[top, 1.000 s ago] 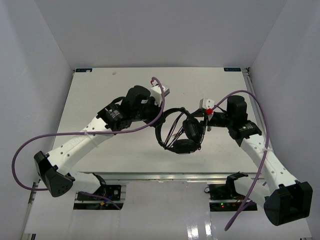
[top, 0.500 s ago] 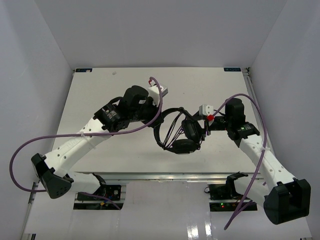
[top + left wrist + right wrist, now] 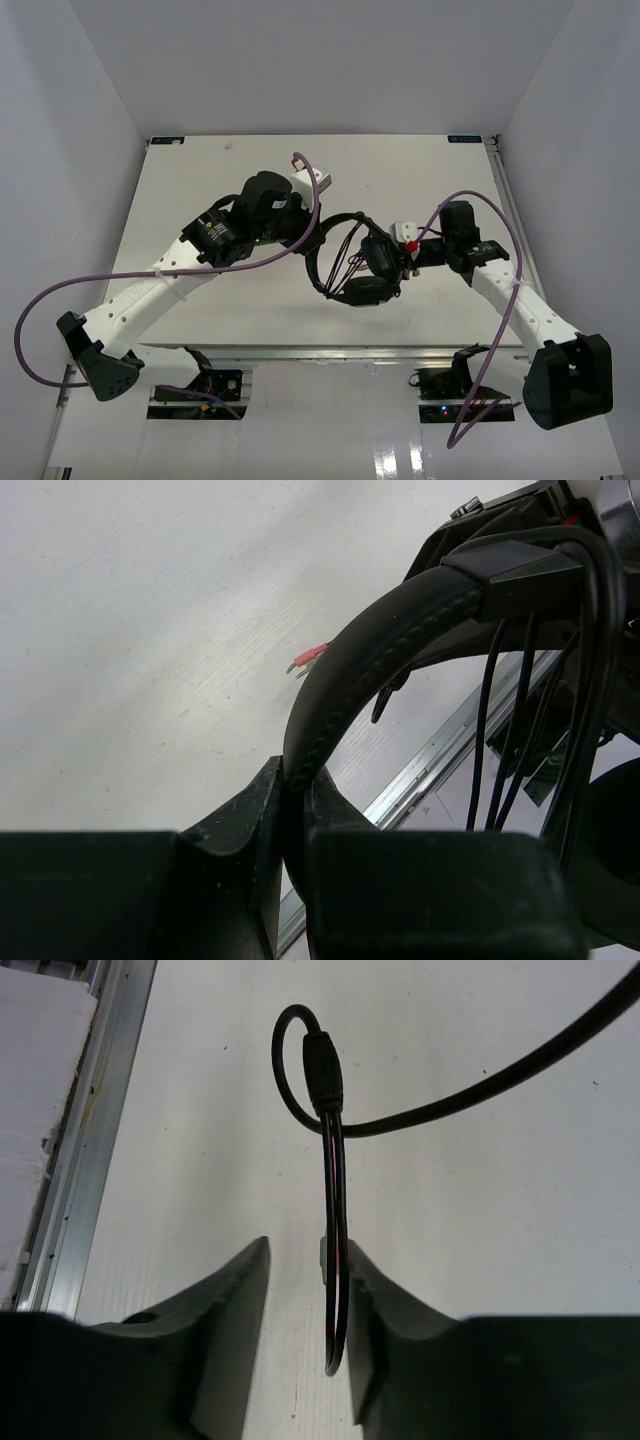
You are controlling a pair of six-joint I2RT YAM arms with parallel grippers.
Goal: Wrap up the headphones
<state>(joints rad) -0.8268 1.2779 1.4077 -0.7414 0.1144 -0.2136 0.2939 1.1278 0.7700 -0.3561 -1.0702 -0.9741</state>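
The headphones (image 3: 365, 268) sit over the middle of the tabletop (image 3: 200, 180), between the two arms. The left gripper (image 3: 296, 785) is clamped on the stitched headband (image 3: 370, 660), with the reddish plug (image 3: 308, 657) hanging in the air beyond it. The right gripper (image 3: 305, 1260) stands apart, and the thin black cord (image 3: 334, 1190) hangs in the gap, against one finger, unpinched

The left pincer (image 3: 295, 792) grips the headphones (image 3: 390, 640) by the headband, cords hanging beside.
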